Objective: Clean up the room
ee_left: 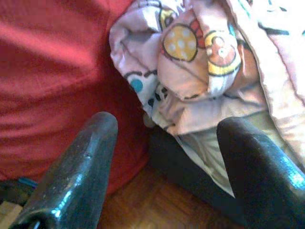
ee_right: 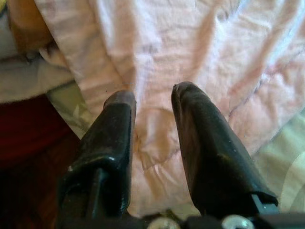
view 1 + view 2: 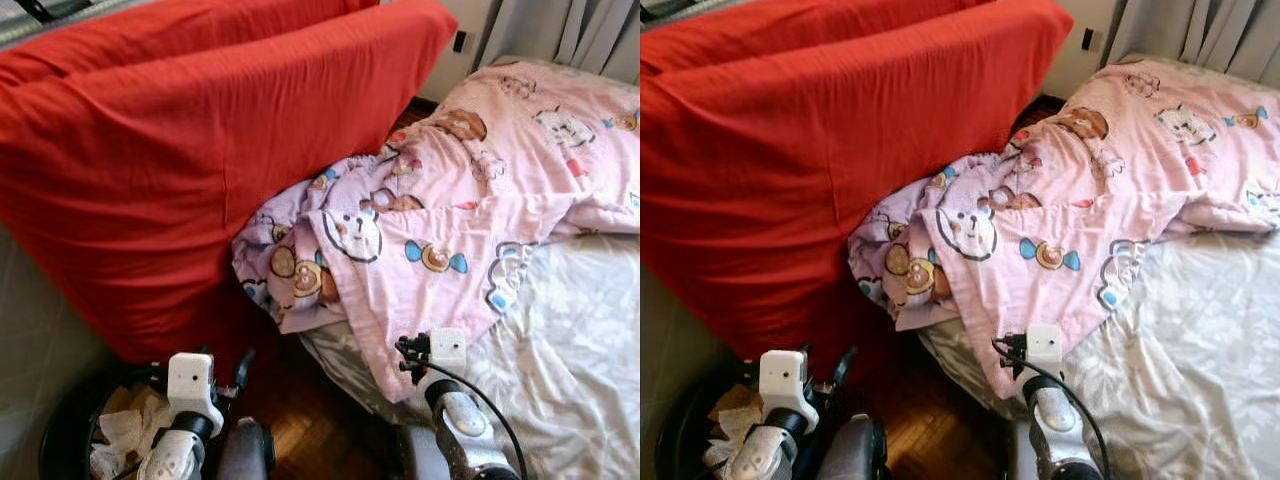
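pink quilt (image 3: 470, 210) hanging off bed, right claw (image 2: 152, 95) at its edge

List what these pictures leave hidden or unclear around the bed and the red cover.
- What the red cover is draped over: head views, the cloth hides it.
- Bed frame: the pink quilt and pale sheet cover it.
- Basket contents: cut off by the bottom edge, behind the left arm.
- Whether the right gripper touches the quilt: right wrist view, too close to tell.
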### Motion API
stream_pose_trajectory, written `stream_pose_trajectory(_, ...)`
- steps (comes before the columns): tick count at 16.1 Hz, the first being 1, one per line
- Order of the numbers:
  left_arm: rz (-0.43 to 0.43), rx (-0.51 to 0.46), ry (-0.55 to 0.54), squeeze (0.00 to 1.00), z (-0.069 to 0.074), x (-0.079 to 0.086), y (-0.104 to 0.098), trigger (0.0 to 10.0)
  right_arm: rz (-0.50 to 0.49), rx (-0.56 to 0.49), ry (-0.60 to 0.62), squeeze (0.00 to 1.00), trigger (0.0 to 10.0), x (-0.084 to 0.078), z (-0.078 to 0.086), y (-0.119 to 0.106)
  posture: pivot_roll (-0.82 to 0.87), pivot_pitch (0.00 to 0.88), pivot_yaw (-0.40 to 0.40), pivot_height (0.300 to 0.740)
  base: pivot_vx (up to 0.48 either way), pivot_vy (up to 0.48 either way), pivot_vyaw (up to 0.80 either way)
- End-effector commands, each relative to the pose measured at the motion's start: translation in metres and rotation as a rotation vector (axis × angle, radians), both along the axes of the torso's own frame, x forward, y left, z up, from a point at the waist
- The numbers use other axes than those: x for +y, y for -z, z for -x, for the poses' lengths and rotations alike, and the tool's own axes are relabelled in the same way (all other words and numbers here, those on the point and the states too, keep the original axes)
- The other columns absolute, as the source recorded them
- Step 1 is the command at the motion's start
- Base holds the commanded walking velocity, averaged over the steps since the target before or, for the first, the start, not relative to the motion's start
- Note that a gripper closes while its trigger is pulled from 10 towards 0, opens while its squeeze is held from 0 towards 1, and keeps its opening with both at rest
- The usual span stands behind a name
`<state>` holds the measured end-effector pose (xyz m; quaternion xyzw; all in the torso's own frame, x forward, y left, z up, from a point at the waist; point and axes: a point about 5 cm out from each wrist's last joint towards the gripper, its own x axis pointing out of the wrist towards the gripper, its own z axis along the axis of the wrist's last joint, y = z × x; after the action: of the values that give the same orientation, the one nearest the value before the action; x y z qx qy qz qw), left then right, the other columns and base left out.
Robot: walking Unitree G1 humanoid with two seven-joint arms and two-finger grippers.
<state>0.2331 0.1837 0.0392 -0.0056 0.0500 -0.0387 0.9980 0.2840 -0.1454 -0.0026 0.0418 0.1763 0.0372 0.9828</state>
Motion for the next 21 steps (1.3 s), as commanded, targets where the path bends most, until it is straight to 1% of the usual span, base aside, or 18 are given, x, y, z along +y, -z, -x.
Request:
stream_pose_trajectory(1,0.007,0.01,-0.012,0.0,0.003,0.003,0.001,10.0,-0.001,0.029,0.017,0.0,10.0,-0.002,0.004,0.005,0.06,0.213,0.038,0.605,0.0,0.0,0.0)
stream_pose_trajectory(6,0.003,0.008,-0.014,0.0,0.009,0.003,-0.002,10.0,-0.003,0.043,0.055,0.0,10.0,-0.004,-0.002,0.003,0.08,0.25,0.036,0.605,0.0,0.0,0.0)
stream_pose_trajectory(8,-0.001,0.008,-0.016,0.0,0.011,0.004,-0.004,10.0,0.015,0.073,0.062,0.0,10.0,-0.003,-0.005,0.002,0.09,0.268,0.035,0.59,0.0,0.0,0.0)
stream_pose_trajectory(9,-0.003,0.004,-0.019,0.0,0.011,0.004,-0.006,10.0,-0.003,0.056,0.061,0.0,10.0,-0.002,-0.009,-0.001,0.1,0.284,0.033,0.575,0.0,0.0,0.0)
stream_pose_trajectory(10,-0.004,0.002,-0.02,0.0,0.013,0.003,-0.008,10.0,-0.01,0.041,0.06,0.0,10.0,-0.002,-0.01,-0.003,0.1,0.291,0.032,0.575,0.0,0.0,0.0)
stream_pose_trajectory(12,-0.005,0.0,-0.023,0.0,0.016,0.002,-0.01,10.0,-0.003,0.052,0.055,0.0,10.0,0.0,-0.012,-0.004,0.12,0.308,0.028,0.575,0.0,0.0,0.0)
stream_pose_trajectory(13,-0.006,0.003,-0.026,0.0,0.018,0.002,-0.011,10.0,-0.047,0.056,0.065,0.02,10.0,0.003,-0.015,-0.006,0.12,0.314,0.026,0.575,0.0,0.0,0.0)
stream_pose_trajectory(14,-0.006,0.005,-0.031,0.0,0.02,0.003,-0.012,10.0,-0.09,0.056,0.086,1.0,10.0,0.004,-0.018,-0.009,0.13,0.318,0.025,0.575,0.0,0.0,0.0)
stream_pose_trajectory(16,-0.006,0.01,-0.04,0.0,0.025,0.004,-0.013,10.0,-0.155,0.049,0.123,1.0,10.0,0.006,-0.025,-0.014,0.14,0.328,0.024,0.575,0.0,0.0,0.0)
stream_pose_trajectory(18,-0.009,0.019,-0.044,0.0,0.029,0.004,-0.013,10.0,-0.178,0.024,0.126,1.0,10.0,0.013,-0.032,-0.023,0.14,0.336,0.022,0.575,0.0,0.0,0.0)
stream_pose_trajectory(20,-0.008,0.027,-0.049,0.0,0.032,0.004,-0.014,10.0,-0.179,-0.005,0.134,1.0,10.0,0.015,-0.035,-0.027,0.15,0.34,0.017,0.575,0.0,0.0,0.0)
stream_pose_trajectory(21,-0.007,0.032,-0.051,0.0,0.033,0.004,-0.014,10.0,-0.158,-0.05,0.159,1.0,10.0,0.013,-0.036,-0.031,0.14,0.343,0.014,0.575,0.0,0.0,0.0)
